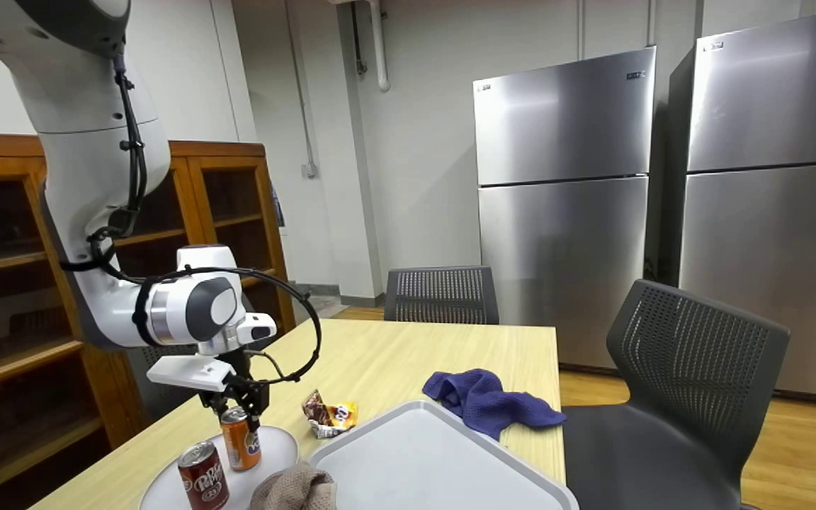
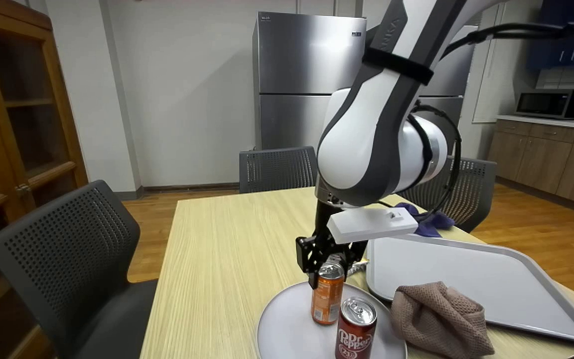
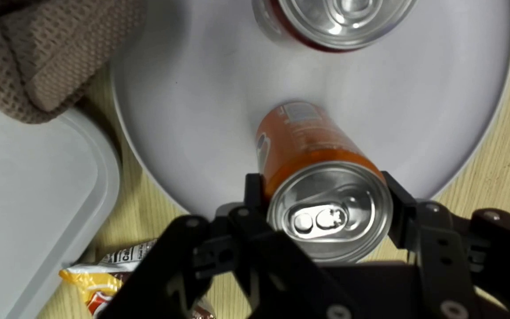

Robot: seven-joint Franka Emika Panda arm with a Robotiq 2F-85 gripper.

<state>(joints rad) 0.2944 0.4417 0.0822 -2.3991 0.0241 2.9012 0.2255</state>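
My gripper [image 3: 323, 195] is shut on an orange soda can [image 3: 312, 137], one black finger [image 3: 253, 190] pressed to each side just below the silver lid. In both exterior views the gripper [image 1: 238, 414] reaches down from above, and the can [image 2: 328, 299] stands over the pale round plate [image 2: 282, 324], leaning slightly. Whether its base touches the plate [image 3: 193, 146] I cannot tell. Beside it on the same plate stands a dark red Dr Pepper can [image 1: 204, 482], upright and untouched; only its top [image 3: 348, 17] shows at the upper edge of the wrist view.
A grey tray [image 1: 436, 460] lies beside the plate, with a crumpled brown cloth [image 2: 439, 319] against both. A crumpled snack wrapper [image 1: 330, 418] is close to the gripper. Farther off lies a blue cloth [image 1: 489, 404]. Dark chairs [image 1: 691, 368] stand around the wooden table [image 2: 227, 259].
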